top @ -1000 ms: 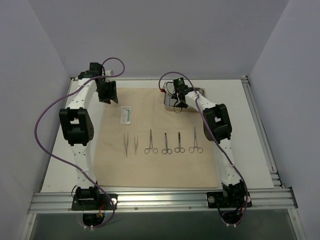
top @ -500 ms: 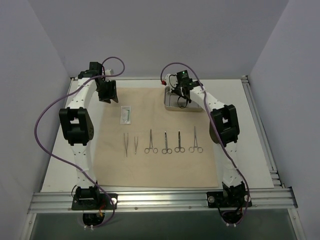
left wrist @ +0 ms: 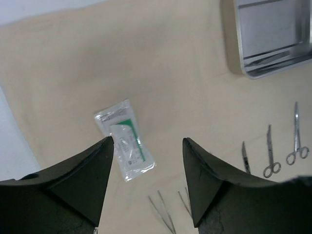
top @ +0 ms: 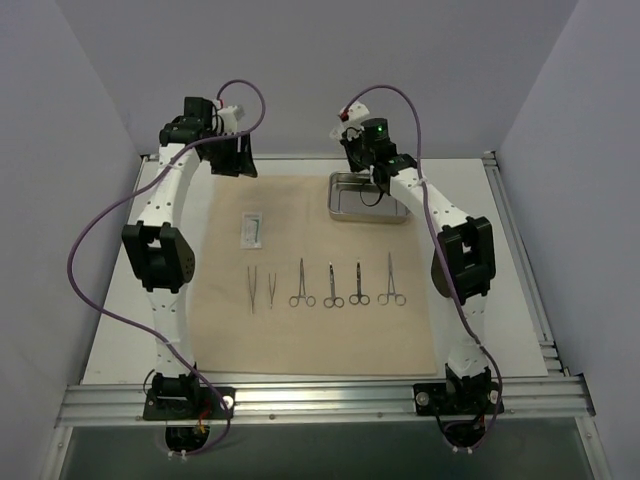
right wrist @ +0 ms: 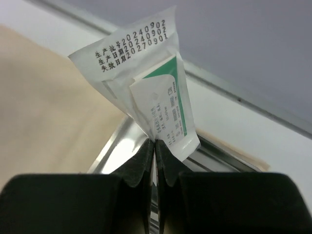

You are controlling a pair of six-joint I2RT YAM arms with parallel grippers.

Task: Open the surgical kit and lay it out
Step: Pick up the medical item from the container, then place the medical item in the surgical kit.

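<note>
The beige cloth wrap [top: 320,330] lies spread flat. On it sit the steel tray [top: 368,197] at the back right, a white packet [top: 251,230], two tweezers [top: 252,288] and a row of scissor-handled clamps [top: 332,286]. My left gripper [top: 243,165] hangs open and empty over the cloth's back left. Its wrist view looks down between the fingertips [left wrist: 147,140] at the packet [left wrist: 126,139], the tweezers [left wrist: 163,212] and the tray [left wrist: 239,48]. My right gripper [top: 362,148] is raised over the tray's back edge. It is shut [right wrist: 155,144] on a second white packet [right wrist: 141,83], with the tray [right wrist: 117,146] below.
The white table [top: 120,330] shows around the cloth. Grey walls [top: 60,200] stand on three sides. A metal rail [top: 320,400] runs along the near edge by the arm bases. Purple cables [top: 85,240] loop beside both arms.
My right gripper has lifted out of the tray with the white packet pinched in it. My left gripper has risen, shifted right and opened wider.
</note>
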